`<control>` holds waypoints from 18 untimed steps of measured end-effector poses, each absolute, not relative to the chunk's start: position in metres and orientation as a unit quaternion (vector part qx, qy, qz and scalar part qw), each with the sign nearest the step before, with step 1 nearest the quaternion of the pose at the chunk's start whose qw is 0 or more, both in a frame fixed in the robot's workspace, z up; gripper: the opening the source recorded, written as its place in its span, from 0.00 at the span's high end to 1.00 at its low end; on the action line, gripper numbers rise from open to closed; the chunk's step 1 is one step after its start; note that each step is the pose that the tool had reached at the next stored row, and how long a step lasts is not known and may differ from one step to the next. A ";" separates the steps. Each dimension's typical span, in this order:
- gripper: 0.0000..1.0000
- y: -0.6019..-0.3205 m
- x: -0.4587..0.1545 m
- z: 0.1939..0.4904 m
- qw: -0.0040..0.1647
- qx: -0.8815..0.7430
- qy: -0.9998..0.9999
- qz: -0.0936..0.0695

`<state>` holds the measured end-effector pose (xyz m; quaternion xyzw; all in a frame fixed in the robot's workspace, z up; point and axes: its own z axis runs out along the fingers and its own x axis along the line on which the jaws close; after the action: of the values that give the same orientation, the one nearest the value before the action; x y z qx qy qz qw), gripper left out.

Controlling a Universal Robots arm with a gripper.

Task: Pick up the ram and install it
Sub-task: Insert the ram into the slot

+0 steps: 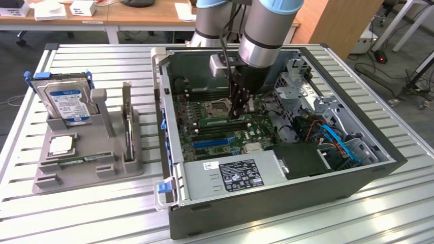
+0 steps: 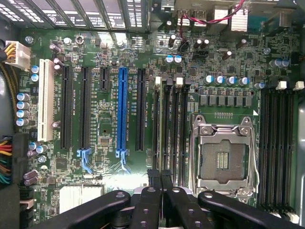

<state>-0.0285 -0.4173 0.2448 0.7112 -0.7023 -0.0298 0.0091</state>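
Green, thin and stiff but fragile, the ram [image 1: 215, 122] seems to sit in a motherboard [image 2: 102, 126] slot under the jaws, which are pressed together; best handled by its edges.

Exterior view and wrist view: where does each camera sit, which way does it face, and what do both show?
Exterior view: off the arm, raised, looking down into the open computer case; the arm shows, reaching inside.
Wrist view: on the wrist, facing the motherboard head-on; the shut jaws show.
Both show the processor socket and blue slot.
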 end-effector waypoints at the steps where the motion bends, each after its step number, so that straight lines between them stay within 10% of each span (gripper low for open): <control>1: 0.89 -0.417 -0.028 0.245 0.009 0.711 -0.702 -0.030; 18: 0.89 -0.417 -0.026 0.242 0.009 0.711 -0.702 -0.030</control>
<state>-0.0261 -0.4173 0.2423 0.7112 -0.7023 -0.0297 0.0089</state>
